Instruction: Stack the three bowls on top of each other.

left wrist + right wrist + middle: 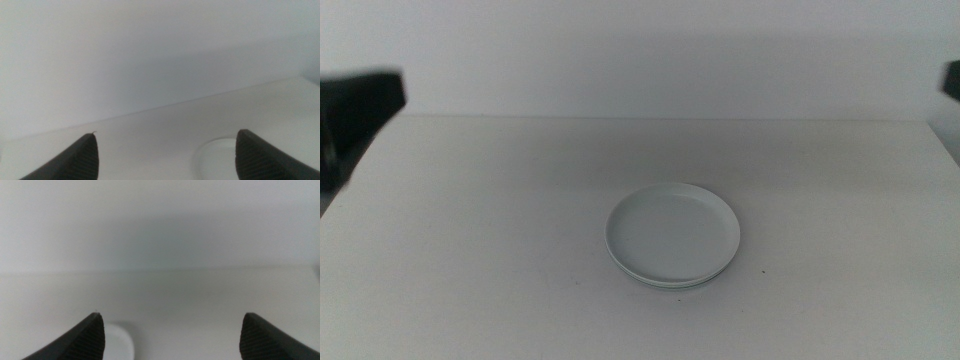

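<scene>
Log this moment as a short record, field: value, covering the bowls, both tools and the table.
bowls: one stack of bowls on the table, slightly right of centre in the middle view; top bowl pale, rims of others showing beneath; exact count hard to tell
left tool: open, empty, pulled back at the table's left side, stack partly in its view
right tool: open, empty, pulled back at the right side
table: white, plain wall behind
task state: bowls appear stacked

bowls [672,235]: lower ones hidden under top | wrist views: stack cut off
</scene>
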